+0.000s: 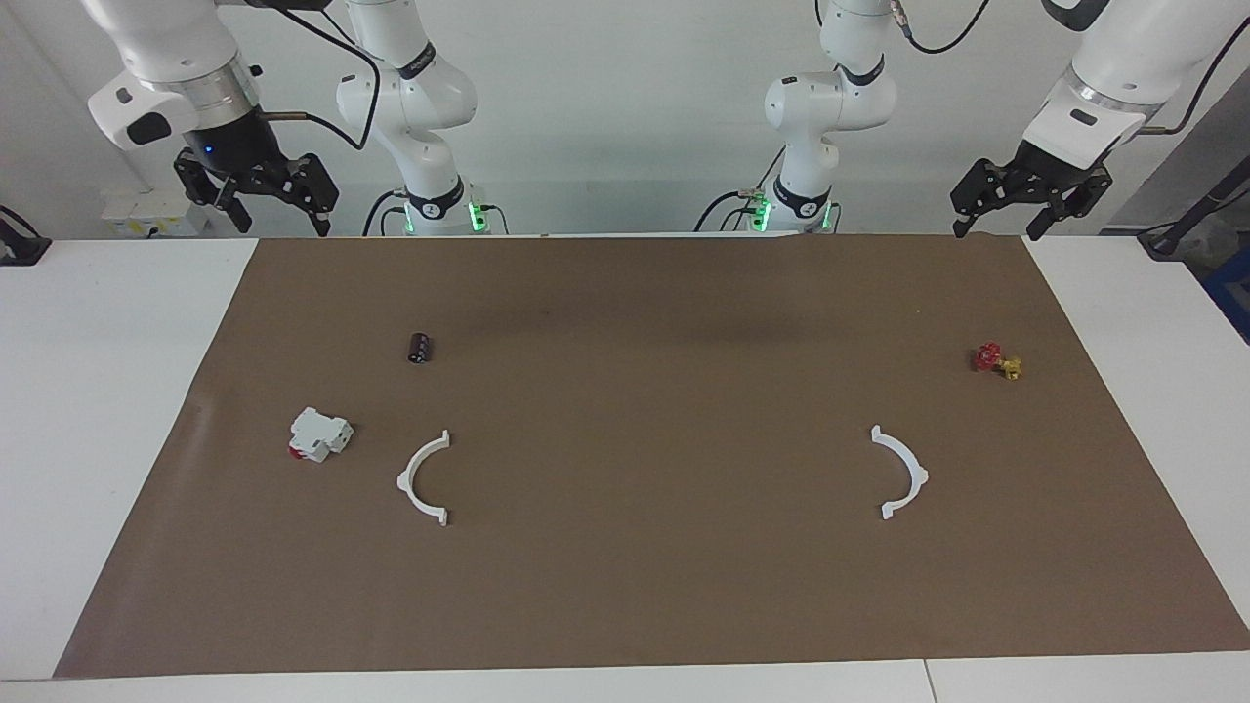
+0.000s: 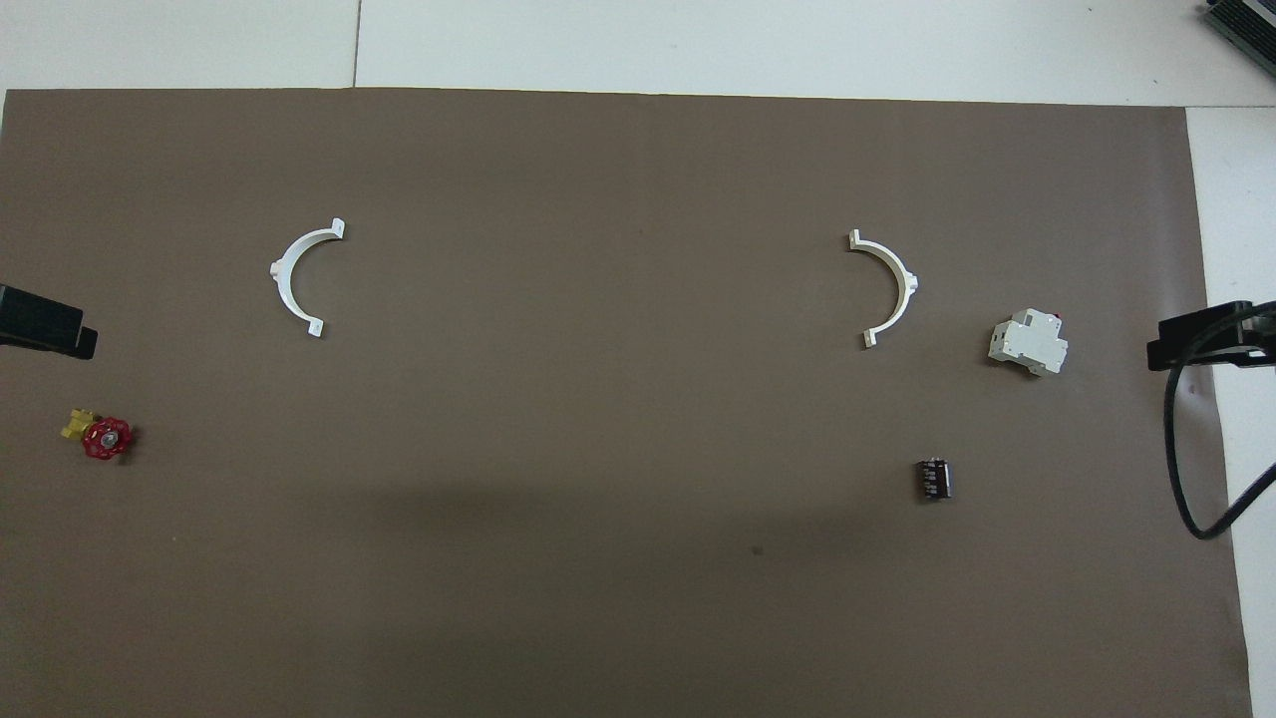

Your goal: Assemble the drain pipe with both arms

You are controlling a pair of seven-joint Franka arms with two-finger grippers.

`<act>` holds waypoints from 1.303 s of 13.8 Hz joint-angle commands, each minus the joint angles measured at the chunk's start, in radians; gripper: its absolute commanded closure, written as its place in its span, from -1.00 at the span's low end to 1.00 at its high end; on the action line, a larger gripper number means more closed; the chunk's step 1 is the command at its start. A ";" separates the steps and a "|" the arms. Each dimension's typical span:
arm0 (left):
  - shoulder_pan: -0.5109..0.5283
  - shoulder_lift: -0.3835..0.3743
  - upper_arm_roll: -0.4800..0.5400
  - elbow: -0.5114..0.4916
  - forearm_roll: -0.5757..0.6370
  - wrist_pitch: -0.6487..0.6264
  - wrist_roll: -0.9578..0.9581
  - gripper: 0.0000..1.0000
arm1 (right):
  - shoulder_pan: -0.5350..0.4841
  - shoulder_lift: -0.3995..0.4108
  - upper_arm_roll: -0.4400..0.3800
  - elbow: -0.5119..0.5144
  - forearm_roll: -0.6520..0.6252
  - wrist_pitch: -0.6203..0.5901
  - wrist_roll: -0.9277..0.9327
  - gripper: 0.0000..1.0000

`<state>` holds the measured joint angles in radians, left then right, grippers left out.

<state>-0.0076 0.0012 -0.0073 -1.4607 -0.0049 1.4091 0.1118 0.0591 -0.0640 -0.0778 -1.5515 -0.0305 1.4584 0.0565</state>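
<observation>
The drain pipe lies in two thin white half-rings, flat on the brown mat and far apart, with their open sides facing each other. One half-ring (image 1: 403, 480) (image 2: 909, 284) is toward the right arm's end. The other half-ring (image 1: 921, 475) (image 2: 276, 269) is toward the left arm's end. My right gripper (image 1: 281, 223) (image 2: 1196, 339) hangs open and empty over the middle of the mat's side at its own end. My left gripper (image 1: 998, 232) (image 2: 50, 329) hangs open and empty over the middle of the mat's side at the other end. Neither gripper touches anything.
A blocky white part with a red end (image 1: 319, 434) (image 2: 1027, 344) sits beside the right-end half-ring. A small dark cylinder (image 1: 421, 348) (image 2: 933, 479) lies nearer to the robots. A red and yellow valve (image 1: 996, 360) (image 2: 103, 437) lies at the left arm's end. The brown mat (image 1: 625, 586) covers the white table.
</observation>
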 commanded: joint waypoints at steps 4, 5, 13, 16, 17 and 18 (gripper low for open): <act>0.003 -0.033 -0.002 -0.043 0.003 0.021 -0.009 -1.00 | -0.012 0.012 0.006 0.011 0.012 -0.013 0.009 -1.00; 0.003 -0.033 -0.002 -0.043 0.003 0.022 -0.009 -1.00 | -0.012 0.007 0.006 0.004 0.012 -0.012 0.011 -1.00; 0.003 -0.033 -0.002 -0.043 0.003 0.022 -0.009 -1.00 | 0.014 0.079 0.016 -0.086 0.020 0.230 -0.001 -1.00; 0.003 -0.033 -0.002 -0.043 0.003 0.021 -0.009 -1.00 | 0.024 0.214 0.018 -0.136 0.047 0.448 -0.004 -1.00; 0.003 -0.033 -0.002 -0.043 0.003 0.021 -0.009 -1.00 | 0.033 0.274 0.020 -0.133 0.049 0.532 -0.015 -1.00; 0.003 -0.033 -0.002 -0.043 0.003 0.022 -0.009 -1.00 | 0.034 0.318 0.020 -0.131 0.049 0.601 -0.032 -1.00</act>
<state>-0.0076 0.0012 -0.0073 -1.4607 -0.0049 1.4091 0.1118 0.0910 0.1651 -0.0589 -1.6956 -0.0057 1.9566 0.0559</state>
